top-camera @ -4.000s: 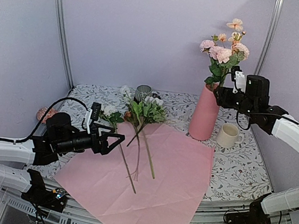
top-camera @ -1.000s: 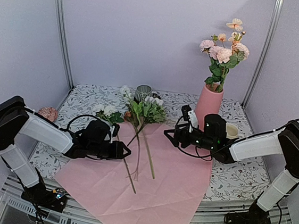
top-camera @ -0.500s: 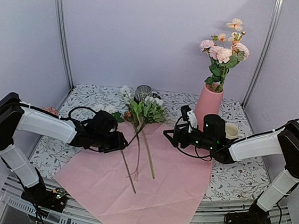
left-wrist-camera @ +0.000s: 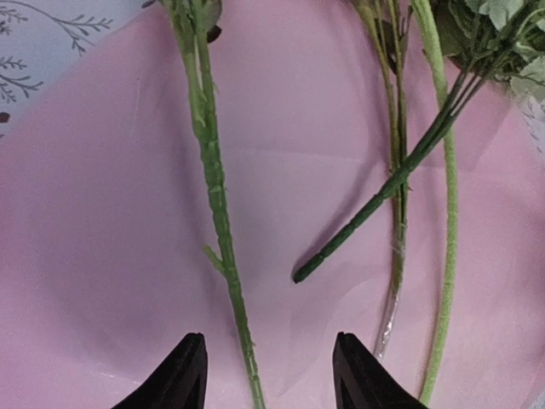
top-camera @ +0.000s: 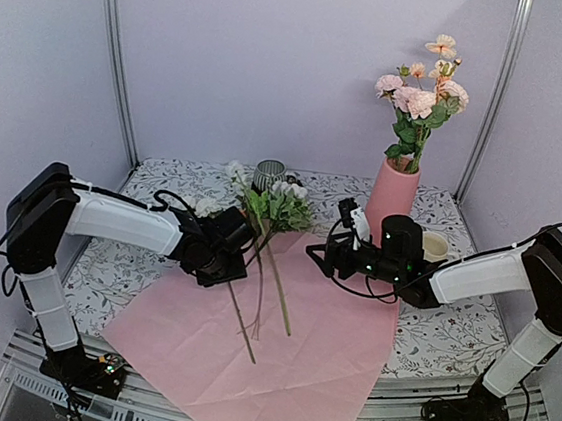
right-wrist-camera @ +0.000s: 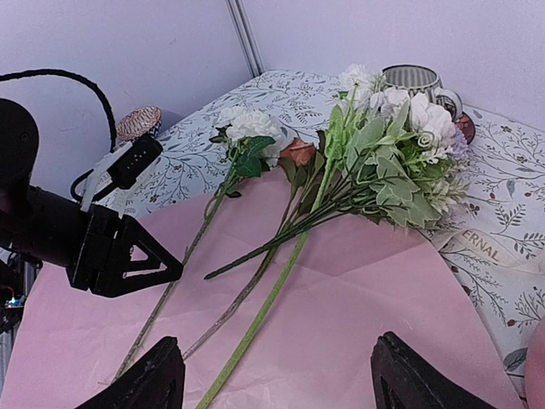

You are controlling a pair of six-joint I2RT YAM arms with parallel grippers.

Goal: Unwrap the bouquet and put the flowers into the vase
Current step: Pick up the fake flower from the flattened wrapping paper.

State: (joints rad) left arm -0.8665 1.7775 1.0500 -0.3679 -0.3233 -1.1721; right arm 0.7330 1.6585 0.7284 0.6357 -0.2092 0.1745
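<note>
Wrap undone: pink paper [top-camera: 316, 355] lies flat on worktop [top-camera: 455, 324]. Some flowers [top-camera: 419, 94] stand in vase [top-camera: 390, 207]. Loose stems [top-camera: 258, 289] on paper are yet to go in.

My left tool [left-wrist-camera: 268, 362] is half open astride one stem [left-wrist-camera: 217, 204], gripping nothing. Right tool [right-wrist-camera: 277, 362] is wide open, empty.

Ribbon [right-wrist-camera: 492, 249] reads "ERNAL", rest hidden.

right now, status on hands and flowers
Left hand open over a loose stem. Right hand open, empty. Other stems on pink paper, some flowers in vase. Nothing blocking.

The cream ribbon [right-wrist-camera: 482, 248], lying just right of the pink paper [right-wrist-camera: 341, 324], bears dark capitals "ERNAL". Nothing else is legible.
</note>
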